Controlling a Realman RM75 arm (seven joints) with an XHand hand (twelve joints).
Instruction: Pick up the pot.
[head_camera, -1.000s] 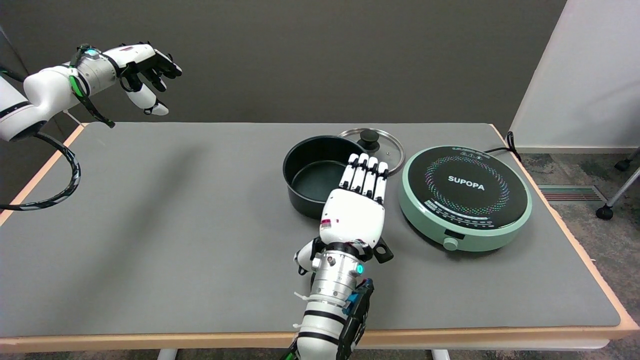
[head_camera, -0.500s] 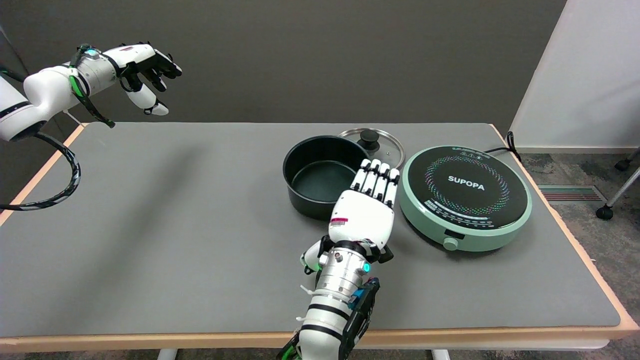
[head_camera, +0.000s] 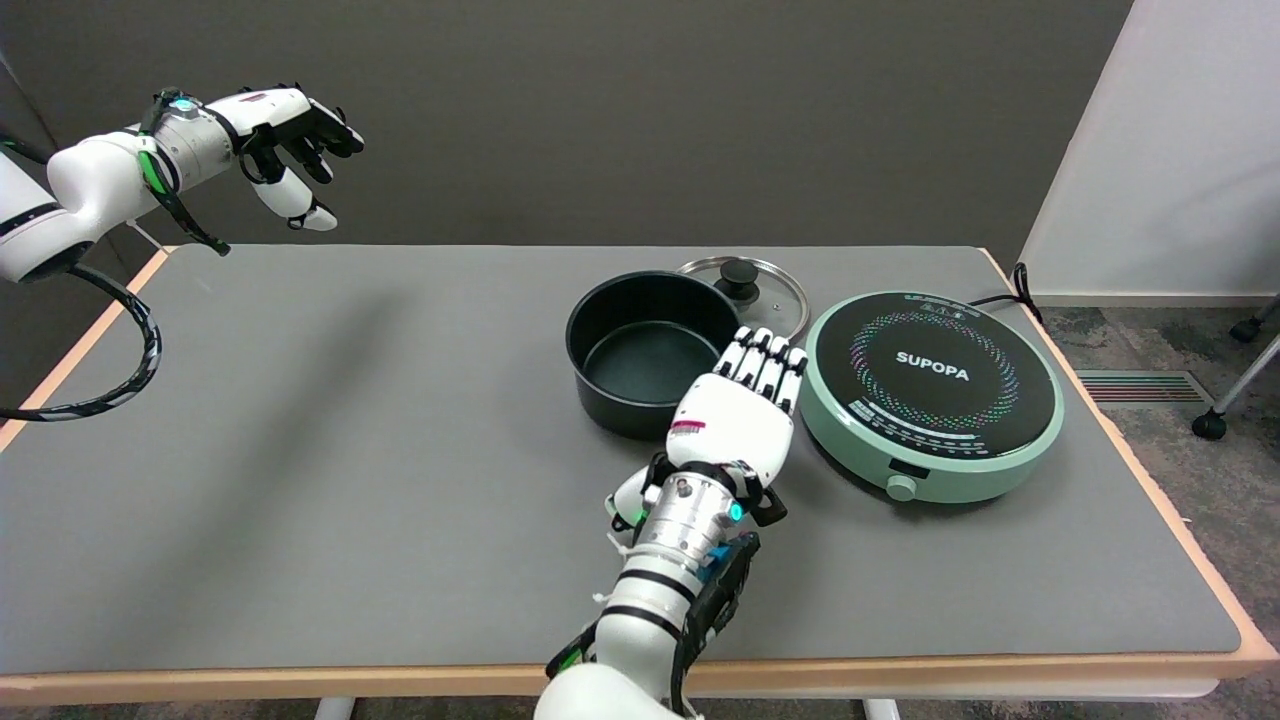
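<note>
**Operator:** I've got the right hand (head_camera: 738, 415) at the pot's (head_camera: 650, 350) near right edge, back of the hand facing up, fingers (head_camera: 765, 358) stretched forward side by side. It holds nothing.

**Observer:** Where does the pot sit?

**Operator:** On the grey table (head_camera: 300, 450), a little right of centre, upright and empty. The glass lid (head_camera: 745, 285) lies flat just behind it on the far right, and the green hotplate (head_camera: 932, 392) sits just to the right.

**Observer:** Why come in at that corner?

**Operator:** My guess is that it's the reachable bit of rim: the arm enters from the near side, and the hotplate leaves only a narrow gap on the right. The fingertips lie over that gap, near the rim. I can't tell whether they touch it, and the thumb is hidden beneath the palm.

**Observer:** And the cable?

**Operator:** The hotplate's cord (head_camera: 1010, 290) trails off the far right edge, well apart from my hand.
</note>
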